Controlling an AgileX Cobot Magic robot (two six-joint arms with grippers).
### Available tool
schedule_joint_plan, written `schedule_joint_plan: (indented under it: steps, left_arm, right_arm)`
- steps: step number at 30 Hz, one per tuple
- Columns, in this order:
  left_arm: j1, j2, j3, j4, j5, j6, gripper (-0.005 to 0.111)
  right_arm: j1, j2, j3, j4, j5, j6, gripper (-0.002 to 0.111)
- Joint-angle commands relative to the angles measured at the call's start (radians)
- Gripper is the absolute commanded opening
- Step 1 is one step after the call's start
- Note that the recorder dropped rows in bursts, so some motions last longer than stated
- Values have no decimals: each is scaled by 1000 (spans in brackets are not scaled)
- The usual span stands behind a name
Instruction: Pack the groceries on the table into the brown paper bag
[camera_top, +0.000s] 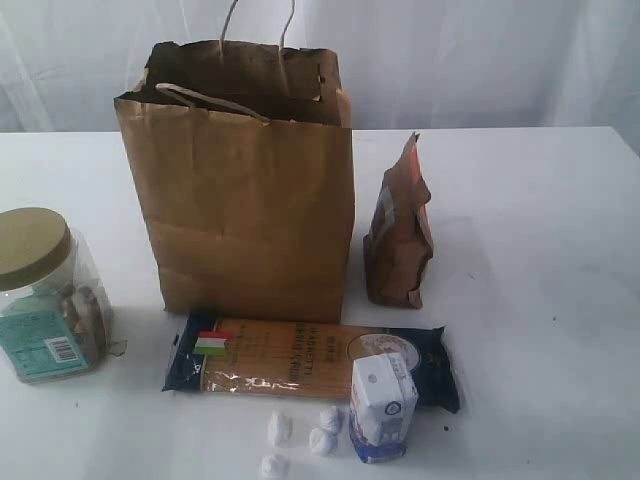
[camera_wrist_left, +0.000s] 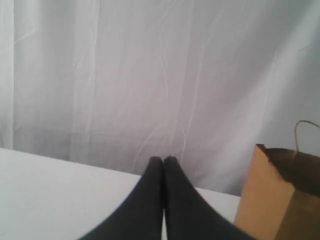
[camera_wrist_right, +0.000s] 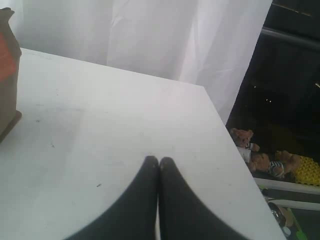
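Both hands (camera_wrist_left: 162, 159) (camera_wrist_right: 159, 160) fully closed, gripping nothing.

black right gripper (camera_wrist_right: 159, 161), fingers (camera_wrist_right: 140, 205) together, hung over the broad white tabletop (camera_wrist_right: 125, 115); a brown pouch (camera_wrist_right: 7, 85) stood ahead, apart.

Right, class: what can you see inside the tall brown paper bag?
Only the shadowed inner back wall of the tall brown kraft paper bag shows below its torn rim; one pale twine handle droops across the mouth. The front wall hides everything lower, so contents cannot be told.
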Motion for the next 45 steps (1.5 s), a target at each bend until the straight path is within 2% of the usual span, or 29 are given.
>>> schedule_joint_plan:
  steps: [1,4,6,10,12,17,21,23,26,31,32,35,36,38,39,40,45]
  left_arm:
    - [-7,248,-241,-14,419,-83,0]
    - [-7,399,-313,-11,638,-30,0]
    - [-7,460,-306,-31,643,-9,0]
    - [-31,455,-212,-42,507,13,0]
    - [-61,416,-135,-45,373,8,0]
    - [-110,294,132,-63,-68,-7,0]
    - [-139,223,246,-7,-100,-128,0]
    - [-158,213,292,104,-97,-258,0]
    - [-165,222,323,125,-96,-280,0]
    - [-165,259,337,138,-97,-288,0]
    - [-165,275,332,173,-99,-317,0]
    - [-165,395,332,424,-179,-551,0]
    - [-165,428,332,446,-185,-570,0]
    - [-165,525,332,434,-264,-558,0]
    - [-165,595,317,380,-374,-497,0]
    - [-165,658,272,364,-399,-454,0]
    - [-165,845,118,425,-321,-386,0]
  right_arm:
    - [-5,-4,5,-1,-4,5,0]
    - [-5,-4,5,-1,-4,5,0]
    - [-5,-4,5,-1,-4,5,0]
    - [-5,-4,5,-1,-4,5,0]
    - [-5,-4,5,-1,-4,5,0]
    - [-5,-4,5,-1,-4,5,0]
    - [-5,-4,5,-1,-4,5,0]
    - [-5,-4,5,-1,-4,5,0]
    - [-5,-4,5,-1,-4,5,0]
    - [-5,-4,5,-1,-4,5,0]
    - [-5,-4,5,-1,-4,5,0]
    - [-5,-4,5,-1,-4,5,0]
    - [-5,-4,5,-1,-4,5,0]
    - [-5,-4,5,-1,-4,5,0]
    - [-5,-4,5,-1,-4,5,0]
    - [-5,-4,5,-1,-4,5,0]
    - [-5,-4,5,-1,-1,5,0]
